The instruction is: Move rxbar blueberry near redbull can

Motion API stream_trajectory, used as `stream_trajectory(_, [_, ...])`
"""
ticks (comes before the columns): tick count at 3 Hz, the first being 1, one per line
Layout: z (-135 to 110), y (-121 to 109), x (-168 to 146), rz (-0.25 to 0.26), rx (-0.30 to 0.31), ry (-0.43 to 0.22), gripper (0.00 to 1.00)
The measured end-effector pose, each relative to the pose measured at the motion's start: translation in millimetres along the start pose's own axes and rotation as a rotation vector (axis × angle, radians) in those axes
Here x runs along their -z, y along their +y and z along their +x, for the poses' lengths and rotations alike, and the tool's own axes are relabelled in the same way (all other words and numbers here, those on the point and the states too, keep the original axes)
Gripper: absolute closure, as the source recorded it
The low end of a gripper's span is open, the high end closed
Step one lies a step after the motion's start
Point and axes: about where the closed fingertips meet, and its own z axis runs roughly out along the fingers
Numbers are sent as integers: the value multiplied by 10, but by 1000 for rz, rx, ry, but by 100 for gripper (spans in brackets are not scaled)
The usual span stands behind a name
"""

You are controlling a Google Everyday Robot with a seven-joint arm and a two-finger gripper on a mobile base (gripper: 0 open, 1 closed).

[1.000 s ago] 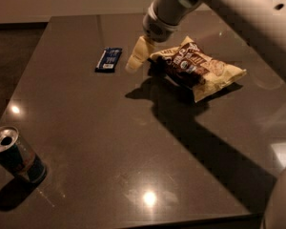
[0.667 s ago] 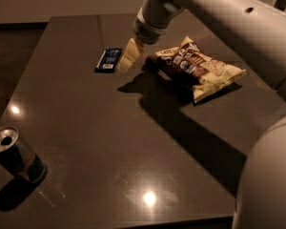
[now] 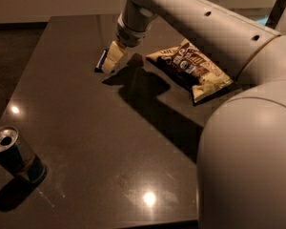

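Observation:
The rxbar blueberry (image 3: 101, 60) is a small dark-blue wrapper lying flat on the dark table (image 3: 86, 128), far left of middle; only its left edge shows. My gripper (image 3: 110, 59) hangs from the arm directly over the bar and covers most of it. The redbull can (image 3: 15, 154) stands upright at the front left corner of the table, far from the bar, its silver top and tab opening facing up.
A cream-and-brown chip bag (image 3: 190, 68) lies to the right of the gripper. My arm's large pale housing (image 3: 248, 156) fills the right foreground. The table's left edge runs close to the can.
The gripper has moved left, away from the chip bag, and now sits over the blue bar. The bar, bag and can have stayed where they were.

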Motion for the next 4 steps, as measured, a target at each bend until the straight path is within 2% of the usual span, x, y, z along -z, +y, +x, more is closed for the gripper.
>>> stream_trajectory(2, [-272,155,-370,-61,18,-4,0])
stream_trajectory(3, [-333,140,-455,-75,12,-8,0])
stream_trajectory(4, [-383,105,-484,-79,9,-11,17])
